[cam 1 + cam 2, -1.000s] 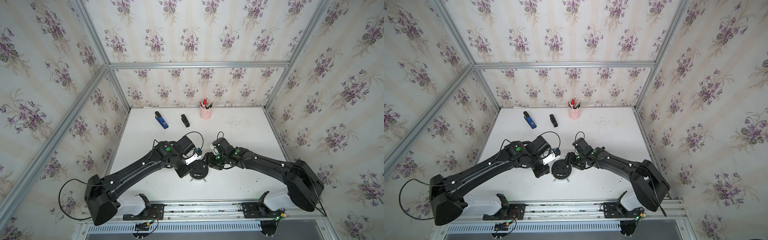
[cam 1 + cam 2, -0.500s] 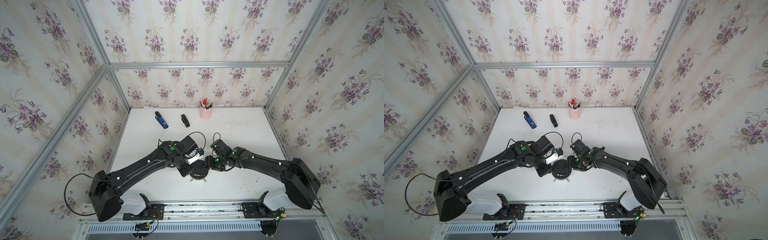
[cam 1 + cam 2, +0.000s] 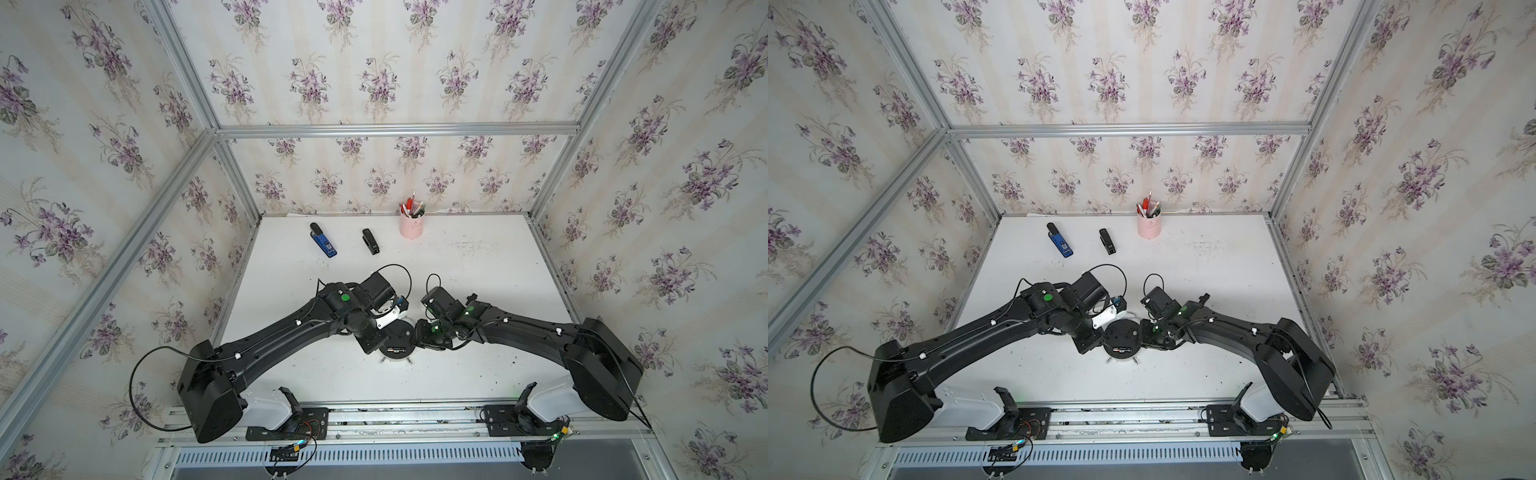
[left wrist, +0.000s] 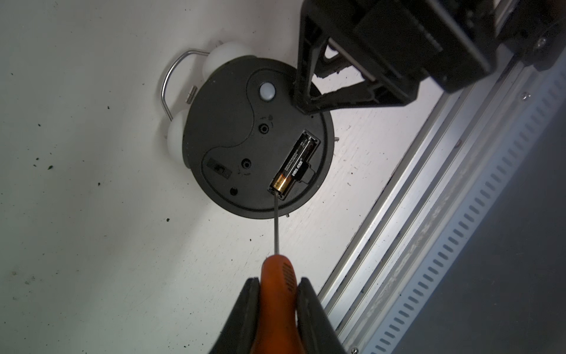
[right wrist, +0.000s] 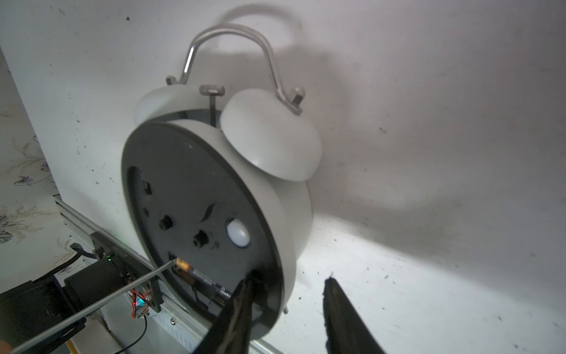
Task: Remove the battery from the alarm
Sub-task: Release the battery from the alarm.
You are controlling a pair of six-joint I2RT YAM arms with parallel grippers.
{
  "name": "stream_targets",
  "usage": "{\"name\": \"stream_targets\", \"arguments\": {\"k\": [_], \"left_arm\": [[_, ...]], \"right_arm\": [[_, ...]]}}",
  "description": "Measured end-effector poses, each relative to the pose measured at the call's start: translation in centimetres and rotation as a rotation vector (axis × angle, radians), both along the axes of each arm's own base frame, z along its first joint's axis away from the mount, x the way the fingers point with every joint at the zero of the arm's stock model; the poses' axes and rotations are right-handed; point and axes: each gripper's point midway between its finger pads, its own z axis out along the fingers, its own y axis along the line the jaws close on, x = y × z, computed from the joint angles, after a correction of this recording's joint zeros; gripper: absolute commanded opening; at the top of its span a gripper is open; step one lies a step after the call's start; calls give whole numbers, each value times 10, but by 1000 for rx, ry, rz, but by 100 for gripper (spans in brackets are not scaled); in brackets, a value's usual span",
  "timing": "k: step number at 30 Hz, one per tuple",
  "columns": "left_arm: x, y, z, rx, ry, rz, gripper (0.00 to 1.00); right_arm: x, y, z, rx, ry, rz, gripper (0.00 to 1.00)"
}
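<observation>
Right gripper [image 5: 288, 283] narrower, perhaps astride the alarm [image 5: 190, 190]; screwdriver [image 4: 276, 272] at battery [image 4: 295, 162].

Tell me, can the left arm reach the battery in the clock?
Probably yes. The left gripper holds a screwdriver whose tip sits at the gold end of the battery, and the alarm compartment is uncovered.

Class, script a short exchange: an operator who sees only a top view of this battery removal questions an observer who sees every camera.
Operator: In my top view the alarm is tiny. What does the left tool hold?
Observer: An orange-handled screwdriver, its tip at the battery's gold end.
Operator: Is the right tool clamping the alarm?
Observer: No, it is open: one finger overlaps the black back, the other stands clear of the white case.
</observation>
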Motion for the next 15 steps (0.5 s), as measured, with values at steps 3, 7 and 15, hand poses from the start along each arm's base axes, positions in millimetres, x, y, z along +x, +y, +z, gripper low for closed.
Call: {"name": "stream_targets", "arguments": {"k": [3,7,15], "left_arm": [[0,0,0,0,0,0,0],[-1,1,0,0,0,0,0],[-2,2,0,3,3,0,0]], "right_arm": [[1,3,1,16,3,-14,35],[3,8,2,35,8,-29,28],[10,16,6,70,-12,-46,9]]}}
